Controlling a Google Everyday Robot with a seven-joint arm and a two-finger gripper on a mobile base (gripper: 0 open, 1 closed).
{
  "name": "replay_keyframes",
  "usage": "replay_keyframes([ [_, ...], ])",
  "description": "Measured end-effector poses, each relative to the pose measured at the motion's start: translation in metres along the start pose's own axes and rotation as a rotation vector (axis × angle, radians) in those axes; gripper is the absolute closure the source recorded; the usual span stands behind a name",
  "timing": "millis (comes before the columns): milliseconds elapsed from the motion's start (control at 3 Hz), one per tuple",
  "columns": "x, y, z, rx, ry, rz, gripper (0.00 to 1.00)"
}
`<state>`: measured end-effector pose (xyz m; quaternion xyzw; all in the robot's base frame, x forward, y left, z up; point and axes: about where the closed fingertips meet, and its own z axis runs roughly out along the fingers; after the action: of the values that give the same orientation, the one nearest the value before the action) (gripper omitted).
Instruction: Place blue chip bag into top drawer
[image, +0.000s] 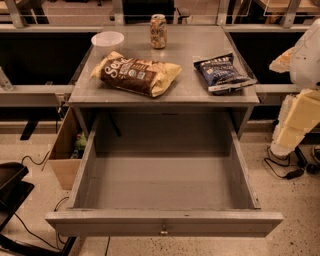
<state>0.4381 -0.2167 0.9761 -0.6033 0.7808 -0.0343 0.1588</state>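
Observation:
The blue chip bag (222, 73) lies flat on the right side of the grey table top (190, 50), near its right edge. The top drawer (165, 185) is pulled fully open below the table's front edge; its box is empty and its front panel with a small metal knob (163, 231) faces me. Parts of my arm (300, 85), white and cream, show at the right edge, beside the table and right of the bag. My gripper itself is partly in view.
A larger brown-and-yellow chip bag (136, 73) lies on the left of the table. A white bowl (107, 39) and a drink can (158, 31) stand at the back. A cardboard box (67, 150) sits on the floor left of the drawer. Cables run across the floor.

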Motion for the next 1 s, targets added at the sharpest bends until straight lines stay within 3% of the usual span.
replay_keyframes([
  [333, -0.001, -0.002, 0.0, 0.011, -0.01, -0.002, 0.0],
  [667, 0.006, -0.029, 0.01, 0.052, -0.101, 0.031, 0.0],
  [1000, 0.005, -0.096, 0.023, 0.157, -0.262, 0.129, 0.0],
])
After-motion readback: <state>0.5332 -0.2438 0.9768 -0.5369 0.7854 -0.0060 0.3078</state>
